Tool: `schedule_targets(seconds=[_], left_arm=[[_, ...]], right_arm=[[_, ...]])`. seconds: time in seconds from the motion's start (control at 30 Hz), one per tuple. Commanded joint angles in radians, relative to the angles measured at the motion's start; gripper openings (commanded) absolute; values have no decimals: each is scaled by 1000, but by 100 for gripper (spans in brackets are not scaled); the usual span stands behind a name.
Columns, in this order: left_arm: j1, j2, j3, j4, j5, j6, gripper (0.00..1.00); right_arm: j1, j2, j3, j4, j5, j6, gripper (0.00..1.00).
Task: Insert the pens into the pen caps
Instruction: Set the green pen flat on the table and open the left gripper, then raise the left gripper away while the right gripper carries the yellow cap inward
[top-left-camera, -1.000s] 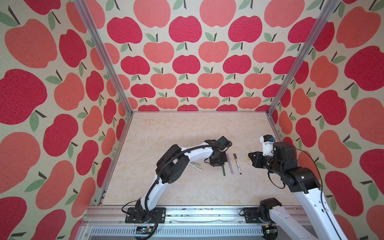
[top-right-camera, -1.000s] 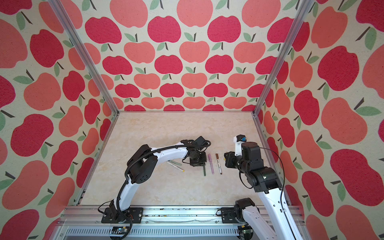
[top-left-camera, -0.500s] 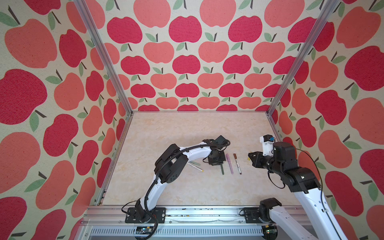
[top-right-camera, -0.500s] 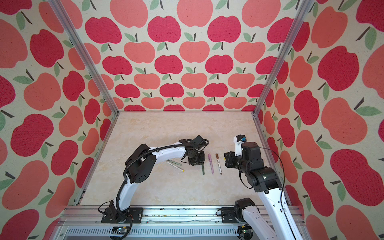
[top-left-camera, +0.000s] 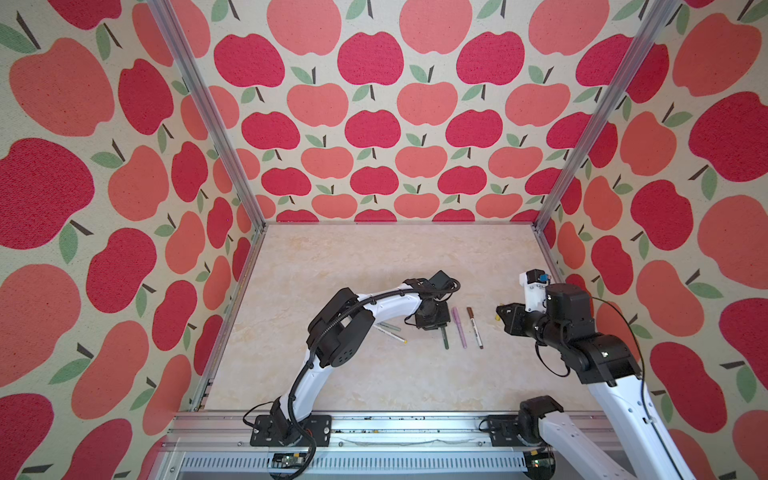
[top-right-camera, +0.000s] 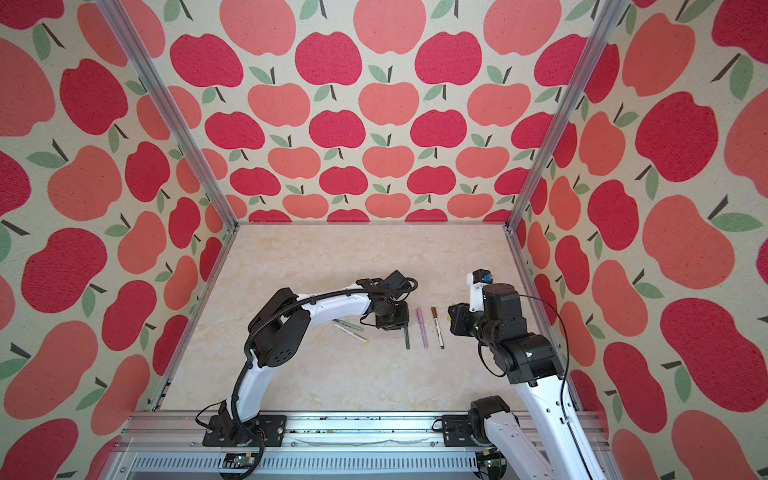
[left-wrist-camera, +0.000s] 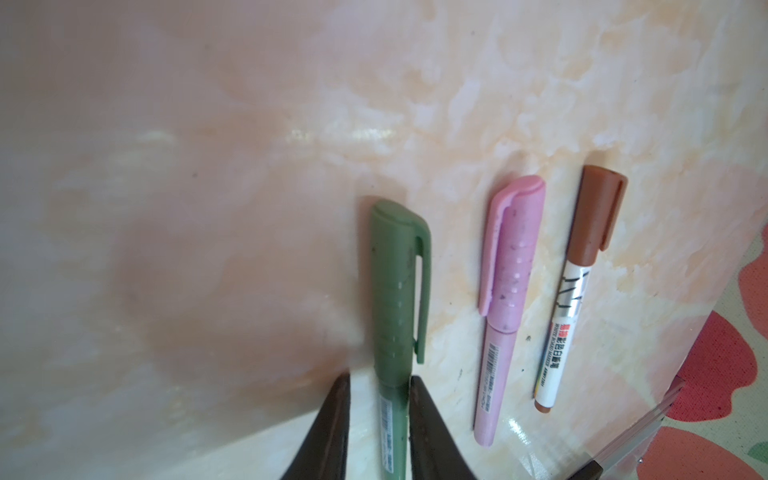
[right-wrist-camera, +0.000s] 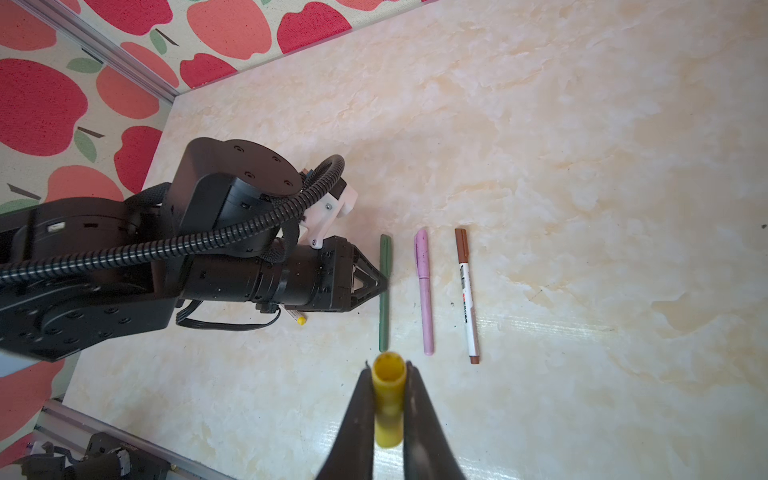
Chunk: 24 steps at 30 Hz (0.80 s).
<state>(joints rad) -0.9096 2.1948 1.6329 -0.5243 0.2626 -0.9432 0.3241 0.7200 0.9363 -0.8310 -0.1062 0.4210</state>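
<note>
The left gripper (left-wrist-camera: 380, 386) has just eased narrowly off the capped dark green pen (left-wrist-camera: 399, 291), now lying mid-desk (top-left-camera: 374, 257) beside the capped pink pen (left-wrist-camera: 503, 291). The right gripper (right-wrist-camera: 388, 370) pinches the yellow cap (right-wrist-camera: 388, 399), so the white-and-yellow pen (top-left-camera: 392, 335) looks next.

The white pen with the brown cap (left-wrist-camera: 571, 295) carried a label (left-wrist-camera: 561, 332). It showed large slanted black strokes that could not be made out, red Chinese characters below them, then "WHITE BOARD MARKER" in small capitals along the barrel. Finer print beyond was too small to read. The pink pen (left-wrist-camera: 500, 311) bore a barcode strip (left-wrist-camera: 492, 361) with illegible digits, and so did the dark green pen (left-wrist-camera: 392, 332).
</note>
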Motion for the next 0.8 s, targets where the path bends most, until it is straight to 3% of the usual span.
schedule_targets(seconds=[0.0,0.33,0.53,0.77], left_arm=[[14,15,-62,-145,-107,39,28],[17,-249,-138,0,-192,164,35],[23,-353,-219,79,-174,190,37],[46,-575,-403,230,-176,259,51]], right_arm=[[-7,0,-14,4,-1,8,14],[-7,15,-10,17,-48,27,13],[-7,49,-6,37,-67,42,13],[12,81,-47,120,-166,125,12]])
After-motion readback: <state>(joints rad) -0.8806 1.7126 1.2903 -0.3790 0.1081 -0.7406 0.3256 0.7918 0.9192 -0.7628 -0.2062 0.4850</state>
